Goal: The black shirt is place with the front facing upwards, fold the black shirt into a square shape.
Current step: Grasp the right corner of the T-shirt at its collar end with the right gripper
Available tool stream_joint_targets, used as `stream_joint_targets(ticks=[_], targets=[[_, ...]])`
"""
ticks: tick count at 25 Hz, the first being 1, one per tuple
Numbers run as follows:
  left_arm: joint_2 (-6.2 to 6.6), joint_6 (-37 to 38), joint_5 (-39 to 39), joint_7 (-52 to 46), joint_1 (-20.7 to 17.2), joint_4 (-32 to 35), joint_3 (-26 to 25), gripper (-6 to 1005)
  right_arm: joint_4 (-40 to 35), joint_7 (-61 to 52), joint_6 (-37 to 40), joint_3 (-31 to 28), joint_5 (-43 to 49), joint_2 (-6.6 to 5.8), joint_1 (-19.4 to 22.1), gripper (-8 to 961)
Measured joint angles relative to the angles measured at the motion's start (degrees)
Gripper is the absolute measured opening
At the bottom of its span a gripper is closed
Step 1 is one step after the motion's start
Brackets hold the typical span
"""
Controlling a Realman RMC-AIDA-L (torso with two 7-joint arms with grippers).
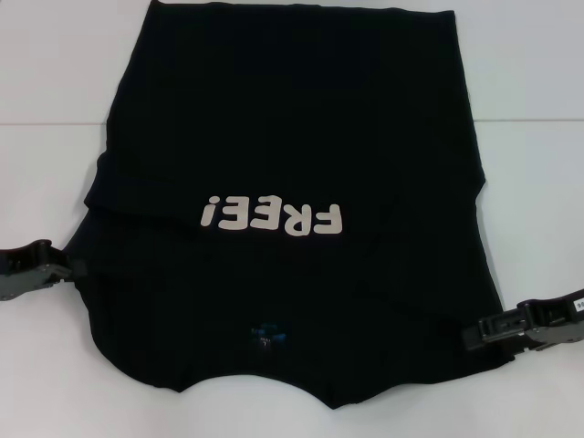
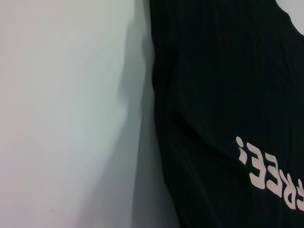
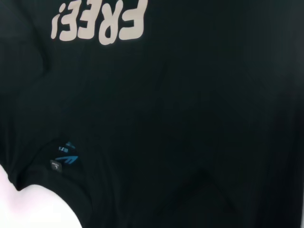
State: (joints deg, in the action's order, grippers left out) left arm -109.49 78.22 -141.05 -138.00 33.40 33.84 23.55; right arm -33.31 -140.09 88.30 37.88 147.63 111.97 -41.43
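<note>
We see no box, tray or other container in these views; only the black shirt [image 1: 283, 137] lies on the white counter [image 1: 55, 91], spread flat with the front up. The white print "FREE!" [image 1: 272, 217] reads upside down from the head view, so the neck end is close to us and the hem is far. A small blue tag [image 1: 265, 334] shows near the neck. The sleeves seem folded in, because the sides of the cloth run rather straight, and a soft crease crosses the cloth near the print.

Our left claw [image 1: 71, 270] is at the left edge of the shirt, low over the counter, touching the cloth or just beside it. Our right claw [image 1: 474, 334] is at the right edge, a little closer to us. The left fingers are nearly shut, but we cannot tell if they are holding cloth, nor if the right fingers are wide, narrow or holding cloth, because the dark tips blend into the black fabric.

In the left wrist view the shirt edge meets the bare white counter, with a grey shadow along it. The counter shows a faint seam line behind the shirt
</note>
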Motion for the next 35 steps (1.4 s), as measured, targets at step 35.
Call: stream_joint_targets(ticks=[35], targets=[[-0.18,0.3,0.6,0.6,0.0,-0.3,0.0,37,-0.9,0.4,3.0,-0.7,-1.2,-3.24,2.1,912]])
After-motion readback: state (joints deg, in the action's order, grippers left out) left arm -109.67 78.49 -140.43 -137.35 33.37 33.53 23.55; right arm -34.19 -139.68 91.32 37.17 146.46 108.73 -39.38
